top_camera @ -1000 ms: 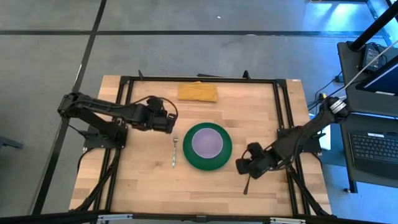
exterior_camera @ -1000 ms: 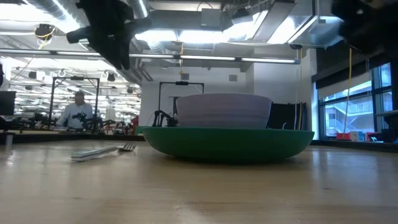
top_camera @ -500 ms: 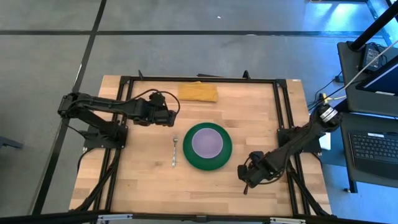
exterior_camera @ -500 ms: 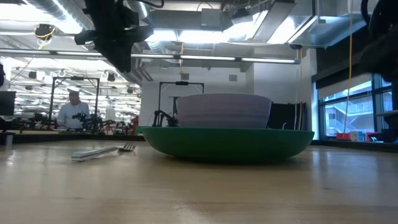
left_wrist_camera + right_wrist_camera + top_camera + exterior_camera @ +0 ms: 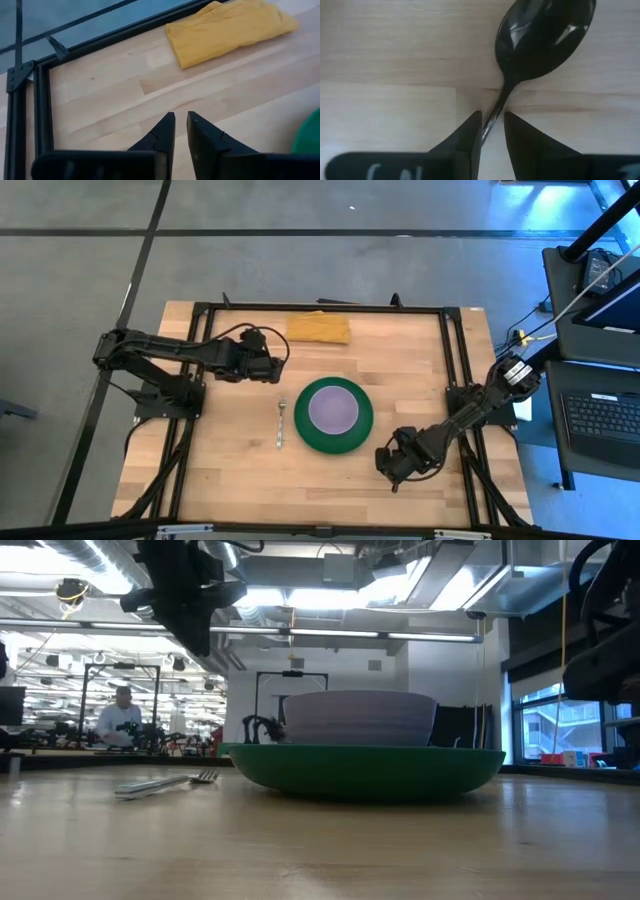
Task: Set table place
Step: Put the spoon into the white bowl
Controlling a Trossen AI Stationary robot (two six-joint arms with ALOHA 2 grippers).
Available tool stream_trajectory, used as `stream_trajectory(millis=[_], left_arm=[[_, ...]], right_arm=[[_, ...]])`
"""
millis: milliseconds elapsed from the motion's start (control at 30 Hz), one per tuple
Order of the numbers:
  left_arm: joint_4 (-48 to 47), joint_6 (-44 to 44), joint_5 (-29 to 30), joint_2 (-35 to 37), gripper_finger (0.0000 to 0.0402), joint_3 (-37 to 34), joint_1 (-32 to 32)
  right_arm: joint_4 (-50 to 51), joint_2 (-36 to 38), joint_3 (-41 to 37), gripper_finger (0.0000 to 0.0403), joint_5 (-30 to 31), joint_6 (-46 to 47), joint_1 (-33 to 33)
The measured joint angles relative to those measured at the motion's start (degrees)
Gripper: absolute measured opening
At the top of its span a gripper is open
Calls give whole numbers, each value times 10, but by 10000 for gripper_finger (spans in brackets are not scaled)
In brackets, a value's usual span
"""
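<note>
Now right gripper (image 5: 491, 122) jaws part open around thin stem of glossy dark oval spoon (image 5: 542, 35); left gripper (image 5: 180, 125) jaws near-closed.

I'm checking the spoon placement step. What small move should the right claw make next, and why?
Probably close on the spoon's handle to grip it. In the right wrist view the right claw is part open around the thin handle of the dark-bowled metal spoon, whose bowl appears to lie on the light-wood table. From above, it sits right of the round green plate. The left claw waits near the yellow cloth.
</note>
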State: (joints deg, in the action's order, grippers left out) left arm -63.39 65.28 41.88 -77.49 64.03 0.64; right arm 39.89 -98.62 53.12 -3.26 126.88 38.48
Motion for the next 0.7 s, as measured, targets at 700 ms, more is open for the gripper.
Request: stream_trajectory(millis=[700], left_arm=[[21,6,-10,0,58,0,0]], right_arm=[[-7,-13,1,14,21,-86,0]])
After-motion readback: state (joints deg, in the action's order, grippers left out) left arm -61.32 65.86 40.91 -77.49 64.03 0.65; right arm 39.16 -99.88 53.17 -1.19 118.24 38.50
